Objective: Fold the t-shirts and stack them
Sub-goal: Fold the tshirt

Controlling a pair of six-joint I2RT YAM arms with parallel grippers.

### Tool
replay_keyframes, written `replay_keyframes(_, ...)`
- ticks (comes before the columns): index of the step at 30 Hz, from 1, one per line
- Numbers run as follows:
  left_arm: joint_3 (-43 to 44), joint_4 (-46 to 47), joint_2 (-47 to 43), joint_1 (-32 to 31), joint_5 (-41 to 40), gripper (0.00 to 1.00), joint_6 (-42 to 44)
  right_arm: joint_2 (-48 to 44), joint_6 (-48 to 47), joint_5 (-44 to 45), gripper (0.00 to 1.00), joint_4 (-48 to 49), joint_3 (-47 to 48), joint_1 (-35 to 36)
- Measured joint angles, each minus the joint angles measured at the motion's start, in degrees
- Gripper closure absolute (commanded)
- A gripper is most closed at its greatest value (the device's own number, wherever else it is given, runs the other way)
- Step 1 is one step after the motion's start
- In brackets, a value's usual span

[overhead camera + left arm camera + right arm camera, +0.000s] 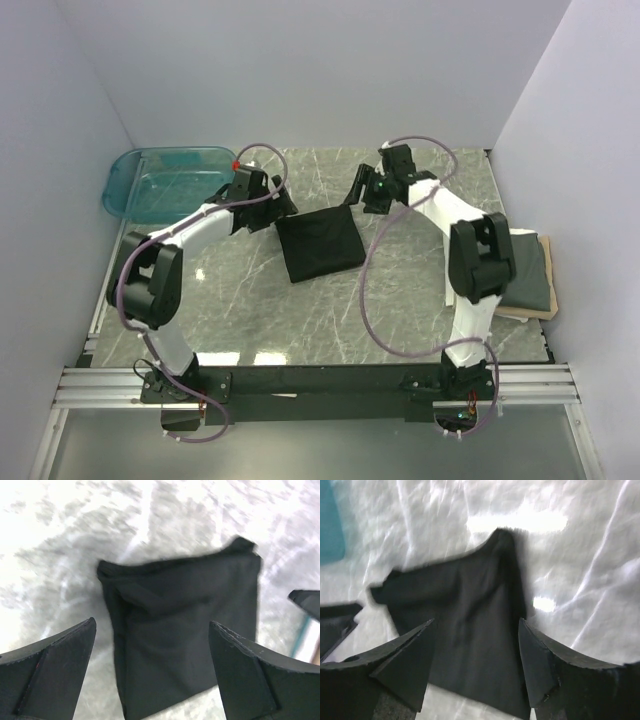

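A black t-shirt (320, 246), folded into a rough square, lies flat on the marble table in the middle of the top view. My left gripper (284, 206) hovers at its far left corner and my right gripper (358, 190) at its far right corner. Both are open and hold nothing. In the left wrist view the black t-shirt (190, 620) lies below the wide-apart fingers (55, 670) of the left gripper (152, 623). The right gripper (476, 621) stands above the black t-shirt (470, 605), one corner of which is peaked up. A dark grey t-shirt (528, 268) lies folded at the right edge.
A flat tan board (546, 300) lies under the dark grey shirt at the table's right edge. A clear teal tub (165, 182) stands at the back left. White walls close in the left, back and right sides. The arm bases sit on the near rail.
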Motion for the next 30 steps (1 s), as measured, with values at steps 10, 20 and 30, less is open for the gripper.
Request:
replay_keyframes(10, -0.8, 5.4, -1.5, -2.7, 6.0, 0.01, 0.0, -13.0, 2.6, -10.1, 0.27, 9.7, -17.3, 2.0)
replay_keyframes(20, 4.9, 4.8, 11.9, -2.4, 5.4, 0.01, 0.0, -3.4, 2.8, -11.8, 0.27, 12.1, -17.7, 2.6)
replay_keyframes(30, 5.3, 5.5, 12.4, -2.3, 5.7, 0.01, -0.5, -1.4, 1.8, -10.0, 0.26, 10.7, -16.6, 2.7)
